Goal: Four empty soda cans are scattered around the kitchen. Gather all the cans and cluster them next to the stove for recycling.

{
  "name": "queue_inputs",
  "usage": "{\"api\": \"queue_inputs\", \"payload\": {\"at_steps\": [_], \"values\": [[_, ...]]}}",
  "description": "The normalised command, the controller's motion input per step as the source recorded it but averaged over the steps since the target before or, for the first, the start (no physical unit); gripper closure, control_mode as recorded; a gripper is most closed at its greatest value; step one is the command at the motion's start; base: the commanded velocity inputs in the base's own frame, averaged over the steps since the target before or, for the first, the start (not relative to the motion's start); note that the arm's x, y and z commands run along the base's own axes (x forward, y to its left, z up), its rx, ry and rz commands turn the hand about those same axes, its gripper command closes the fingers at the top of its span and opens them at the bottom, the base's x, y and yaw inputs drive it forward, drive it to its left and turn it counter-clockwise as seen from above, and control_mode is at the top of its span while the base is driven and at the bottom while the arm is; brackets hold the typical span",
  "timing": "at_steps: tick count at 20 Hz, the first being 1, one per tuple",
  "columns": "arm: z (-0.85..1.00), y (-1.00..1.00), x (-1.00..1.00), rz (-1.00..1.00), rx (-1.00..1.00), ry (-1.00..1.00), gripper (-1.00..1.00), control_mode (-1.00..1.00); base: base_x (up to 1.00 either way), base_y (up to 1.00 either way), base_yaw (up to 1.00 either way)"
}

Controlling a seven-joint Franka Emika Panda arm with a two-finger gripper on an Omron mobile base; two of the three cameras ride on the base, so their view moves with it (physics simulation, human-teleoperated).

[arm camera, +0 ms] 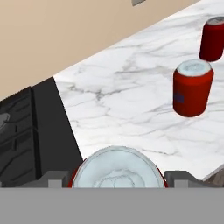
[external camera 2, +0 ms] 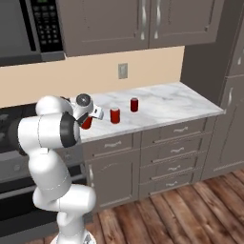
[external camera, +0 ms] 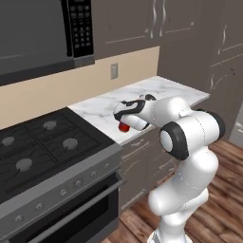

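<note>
- The white arm's two-finger gripper [arm camera: 117, 181] sits at the bottom centre of the hand view, its dark fingertips [arm camera: 54, 178] standing on either side of a bright red soda can with a silvery top [arm camera: 117, 168]. The jaws are part open, about as wide as the can, and seem closed on it, though contact itself is hidden.
- In the right base view this held can [external camera 2: 86, 123] shows at centre left, just beside the black gas stove [external camera 2: 7, 125]; in the left base view it [external camera: 124, 126] peeks out red under the hand at mid frame, near the front edge of the white-grey marble counter [external camera: 156, 88].
- 2 more red cans stand upright on the counter: one [arm camera: 191, 89] at right of the hand view, another [arm camera: 213, 39] in the upper right corner, near each other but apart.
- The stove's dark edge [arm camera: 48, 127] runs down the left of the hand view, close to the gripped can.
- Judgement: an empty can is light, thin-walled and easily dented, with a smooth, slippery side. It is best held mid-height across its round body with a modest squeeze, kept upright so it stands when set down.
</note>
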Motion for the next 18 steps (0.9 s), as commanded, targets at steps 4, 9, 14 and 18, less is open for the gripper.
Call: {"api": "queue_inputs", "payload": {"at_steps": [4, 9, 14, 18], "values": [[0.0, 0.0, 0.0, 0.0, 0.0, 0.0, 1.0, 1.0, 0.5, -0.06, 0.0], [0.0, 0.0, 0.0, 0.0, 0.0, 0.0, 1.0, 1.0, 0.44, -0.09, 0.0], [0.0, 0.0, 0.0, 0.0, 0.0, 0.0, 1.0, 1.0, 0.39, -0.12, 0.0], [0.0, 0.0, 0.0, 0.0, 0.0, 0.0, 1.0, 1.0, 0.28, -0.06, 0.0]]}}
